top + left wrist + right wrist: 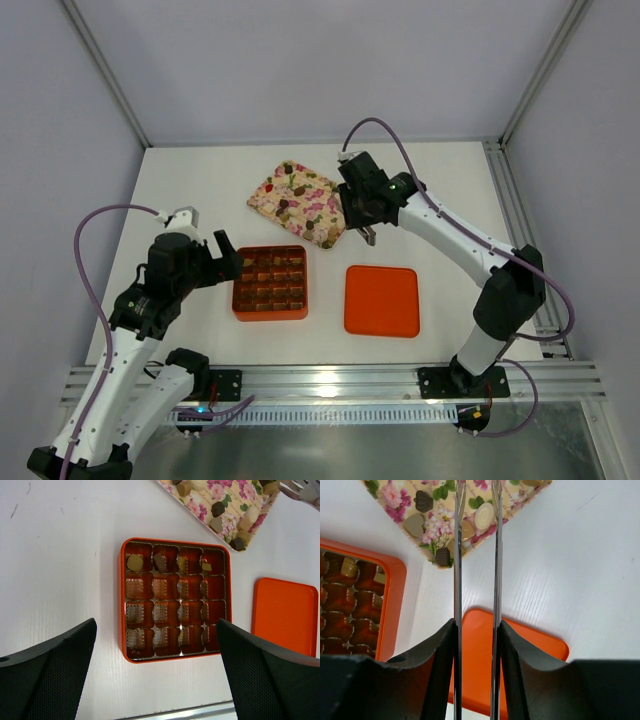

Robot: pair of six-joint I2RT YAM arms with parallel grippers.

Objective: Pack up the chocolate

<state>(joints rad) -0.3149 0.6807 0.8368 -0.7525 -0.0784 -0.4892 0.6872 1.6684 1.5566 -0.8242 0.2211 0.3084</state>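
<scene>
Several small brown and tan chocolates (298,196) lie on the floral tray (262,200). The orange grid box (236,290) holds a few chocolates (134,561) in its far row; the other cells show only liner. My left gripper (228,258) is open and empty, its fingers (60,655) high above the table by the box's left side. My right gripper (476,625) is shut on metal tongs (495,555). The tong blades stand slightly apart over the tray's near corner (435,562), above a cream chocolate (484,515). Nothing shows gripped between the blades.
The orange lid (381,300) lies flat to the right of the box, under my right wrist (535,642). A metal rail runs along the table's near edge (340,378). Frame posts stand at the back corners.
</scene>
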